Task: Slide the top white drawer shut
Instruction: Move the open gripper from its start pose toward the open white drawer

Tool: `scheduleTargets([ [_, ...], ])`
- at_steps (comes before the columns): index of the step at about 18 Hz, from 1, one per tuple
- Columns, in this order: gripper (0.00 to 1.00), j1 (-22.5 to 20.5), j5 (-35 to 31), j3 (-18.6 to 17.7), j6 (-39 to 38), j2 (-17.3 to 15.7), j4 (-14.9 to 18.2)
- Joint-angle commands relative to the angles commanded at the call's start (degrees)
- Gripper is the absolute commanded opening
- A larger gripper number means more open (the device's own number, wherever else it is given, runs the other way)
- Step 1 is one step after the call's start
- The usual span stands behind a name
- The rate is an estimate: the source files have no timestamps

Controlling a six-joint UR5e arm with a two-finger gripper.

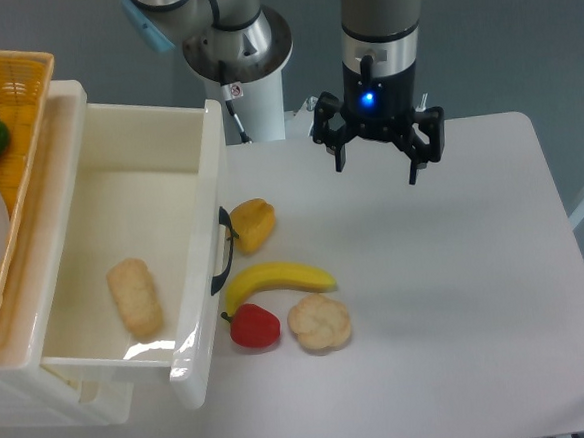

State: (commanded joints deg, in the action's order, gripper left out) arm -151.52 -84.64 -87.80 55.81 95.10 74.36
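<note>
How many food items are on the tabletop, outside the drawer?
4, clustered by the top white drawer front: yellow pepper near the handle, banana below it, red pepper and round cracker nearest the camera. The drawer front may hide more.

The white counter (458,298) carries a small group of food items, all lying toward the camera from the jaws and off to the image-left of them. Nearest the jaws is a yellow pepper (253,224). Farther from them a banana (278,279) lies with its length running roughly across the view. Just beyond it, farthest from the jaws, a red pepper (253,326) and a round biscuit (319,322) sit side by side, close to the banana; whether they touch it cannot be told.
</note>
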Motion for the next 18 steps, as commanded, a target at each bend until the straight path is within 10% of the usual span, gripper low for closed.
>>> scheduleTargets([
  [18, 1.00, 0.3, -9.2, -1.4, -10.3, 7.1, -5.4],
])
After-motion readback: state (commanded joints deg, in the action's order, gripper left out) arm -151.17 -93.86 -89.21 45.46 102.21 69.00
